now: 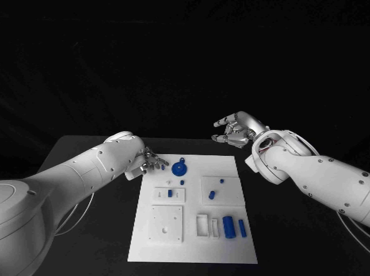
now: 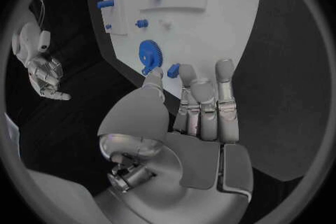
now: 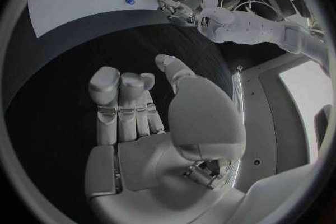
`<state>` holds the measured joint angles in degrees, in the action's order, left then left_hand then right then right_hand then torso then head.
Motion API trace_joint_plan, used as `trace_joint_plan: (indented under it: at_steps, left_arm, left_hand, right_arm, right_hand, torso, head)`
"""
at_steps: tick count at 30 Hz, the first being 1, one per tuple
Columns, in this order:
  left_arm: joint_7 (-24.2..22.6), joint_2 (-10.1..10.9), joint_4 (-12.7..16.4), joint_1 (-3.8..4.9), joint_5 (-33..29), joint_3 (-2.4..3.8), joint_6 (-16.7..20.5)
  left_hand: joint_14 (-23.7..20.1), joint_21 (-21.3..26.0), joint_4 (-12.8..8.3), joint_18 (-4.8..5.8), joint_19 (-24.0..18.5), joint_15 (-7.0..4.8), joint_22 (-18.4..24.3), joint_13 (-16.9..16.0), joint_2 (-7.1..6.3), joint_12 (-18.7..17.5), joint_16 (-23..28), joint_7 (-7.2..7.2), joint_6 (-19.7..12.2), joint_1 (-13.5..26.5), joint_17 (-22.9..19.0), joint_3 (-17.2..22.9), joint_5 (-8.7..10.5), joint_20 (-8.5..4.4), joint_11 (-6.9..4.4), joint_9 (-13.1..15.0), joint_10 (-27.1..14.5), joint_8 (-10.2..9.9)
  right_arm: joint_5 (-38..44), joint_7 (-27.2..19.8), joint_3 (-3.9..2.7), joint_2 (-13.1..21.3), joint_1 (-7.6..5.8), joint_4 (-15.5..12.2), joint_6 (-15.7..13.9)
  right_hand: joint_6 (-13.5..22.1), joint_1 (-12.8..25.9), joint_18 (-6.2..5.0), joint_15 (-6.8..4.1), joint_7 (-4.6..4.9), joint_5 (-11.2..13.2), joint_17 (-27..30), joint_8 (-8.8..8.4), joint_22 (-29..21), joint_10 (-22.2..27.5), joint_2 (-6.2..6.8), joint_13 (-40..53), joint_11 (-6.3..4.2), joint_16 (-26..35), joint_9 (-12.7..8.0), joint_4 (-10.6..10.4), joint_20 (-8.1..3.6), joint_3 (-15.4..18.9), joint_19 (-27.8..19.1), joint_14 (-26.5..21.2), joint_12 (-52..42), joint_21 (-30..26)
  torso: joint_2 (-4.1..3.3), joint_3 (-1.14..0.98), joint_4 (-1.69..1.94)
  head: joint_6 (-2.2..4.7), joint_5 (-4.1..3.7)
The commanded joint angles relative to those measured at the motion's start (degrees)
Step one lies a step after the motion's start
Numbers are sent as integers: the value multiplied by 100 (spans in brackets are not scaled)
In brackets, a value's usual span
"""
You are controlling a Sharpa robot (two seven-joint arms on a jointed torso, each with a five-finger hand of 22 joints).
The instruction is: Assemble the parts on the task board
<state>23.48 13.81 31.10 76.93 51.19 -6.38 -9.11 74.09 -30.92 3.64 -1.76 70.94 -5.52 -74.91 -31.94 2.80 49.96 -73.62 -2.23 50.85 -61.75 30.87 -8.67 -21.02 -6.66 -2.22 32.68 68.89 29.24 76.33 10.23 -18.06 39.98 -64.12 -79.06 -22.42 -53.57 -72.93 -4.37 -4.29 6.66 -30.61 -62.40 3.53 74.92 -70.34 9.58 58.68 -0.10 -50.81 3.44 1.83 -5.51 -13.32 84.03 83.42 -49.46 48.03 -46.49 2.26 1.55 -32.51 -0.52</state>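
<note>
Head view: black table (image 1: 94, 150) bears task board (image 1: 222, 247); both hands' fingers spread, empty.

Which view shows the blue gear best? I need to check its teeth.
The left wrist view: the blue gear sits close, its toothed rim visible, just beyond the left hand. The head view shows it small, the right wrist view a little larger.

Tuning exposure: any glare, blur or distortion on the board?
Head view: task board evenly lit, no glare, straight edges, background black. Left wrist view: fisheye bends the board's edges, blue gear sharp. Right wrist view: board curved at the rim, right hand sharp.
</note>
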Motion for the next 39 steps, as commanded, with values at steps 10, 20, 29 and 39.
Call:
trace_joint_plan:
  at_steps: [10, 20, 29, 39]
  left_arm:
    - [-187, -58, -68, 3, -70, 1, -60]
    - [-234, -93, -113, 1, -130, -1, -110]
    - [-239, -107, -119, 0, -185, -2, -143]
    - [-217, -108, -149, 0, -181, -7, -256]
  left_hand:
    - [-59, 32, -180, -94, -23, 3, -107, 17, 248, 0, -13, 25, -42, -221, -14, 102, -20, 16, -22, -38, -66, 20]
    - [-81, 37, -314, -82, -42, 0, -108, 16, 428, 4, -27, 37, -40, -426, -18, 170, -13, 12, -29, -72, -87, -3]
    - [-89, 37, -330, -80, -48, 1, -108, 17, 521, 5, -37, 39, -48, -448, -19, 191, -32, 13, -30, -81, -94, -10]
    - [-99, 27, -460, -75, -58, -2, -111, 16, 626, 9, -55, 48, -42, -523, -18, 267, -97, 10, -37, -97, -102, -24]
  right_arm:
    - [34, -10, -3, -73, -3, 38, 15]
    - [41, -8, -3, -86, -3, 38, 16]
    - [45, -6, -3, -93, -3, 41, 18]
    - [46, -8, -3, -99, -3, 46, 23]
  right_hand:
    - [-35, 60, -39, 12, 6, -25, -10, -14, 622, -7, 17, -1, -11, -18, -4, 0, 31, -39, 209, 8, -27, -12]
    - [-35, 60, -39, 12, 6, -25, -10, -14, 622, -7, 17, -1, -11, -18, -4, 0, 31, -39, 209, 8, -27, -12]
    - [-54, 67, -40, 11, 6, -26, -12, -14, 622, -11, 15, -1, -12, -17, -3, 15, 30, -54, 210, 7, -33, -13]
    - [-54, 67, -40, 11, 6, -26, -12, -14, 622, -11, 15, -1, -12, -17, -3, 15, 30, -54, 210, 7, -33, -13]
  torso:
    - [-13, -2, -6]
    - [-7, 0, -2]
    - [-2, 4, 5]
    - [-5, 1, 4]
  head:
    - [-16, 8]
    - [-30, -3]
    - [-37, -13]
    - [-43, -11]
